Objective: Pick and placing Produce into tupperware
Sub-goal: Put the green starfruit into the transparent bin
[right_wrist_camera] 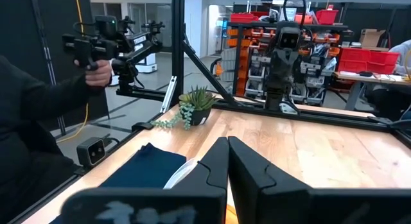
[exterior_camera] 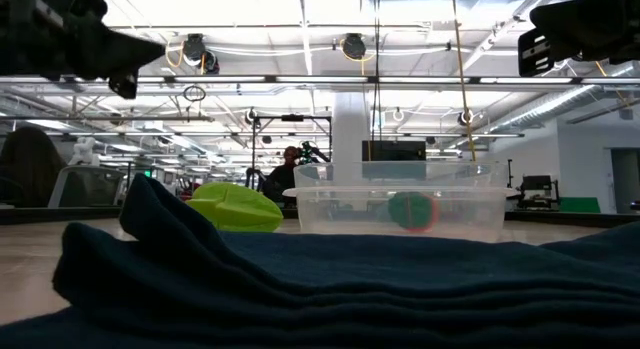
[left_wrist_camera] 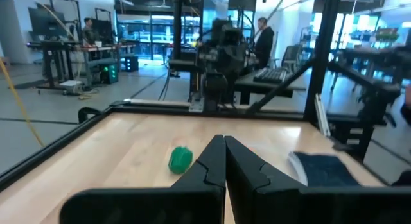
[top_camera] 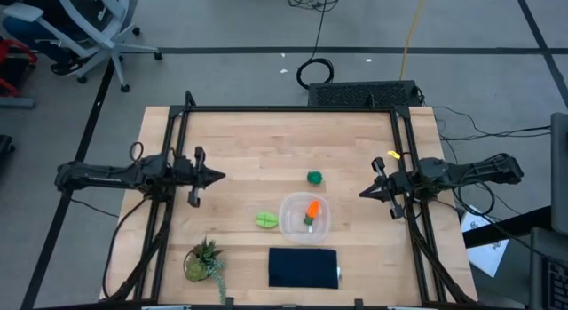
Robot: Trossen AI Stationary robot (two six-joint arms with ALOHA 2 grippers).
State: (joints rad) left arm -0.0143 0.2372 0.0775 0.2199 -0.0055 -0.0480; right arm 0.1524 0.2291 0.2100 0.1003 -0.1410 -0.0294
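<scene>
The clear tupperware [top_camera: 304, 218] sits on the table right of centre, and the orange carrot [top_camera: 311, 211] with its green top lies inside it. The light green leafy piece [top_camera: 266, 220] lies on the wood just left of the container. The small dark green round piece [top_camera: 314, 177] rests on the table beyond it, and shows in the left wrist view [left_wrist_camera: 180, 159]. My left gripper [top_camera: 219, 177] hovers shut over the table's left side. My right gripper [top_camera: 362, 193] hovers shut over the right side. Both hold nothing.
A dark navy folded cloth [top_camera: 303, 268] lies at the near edge, filling the low view's foreground [exterior_camera: 350, 289]. A spiky potted plant [top_camera: 203, 259] stands near the near left corner. Black frame rails [top_camera: 293, 109] border the table. A person's hand with a controller [right_wrist_camera: 96, 57] shows beyond the table.
</scene>
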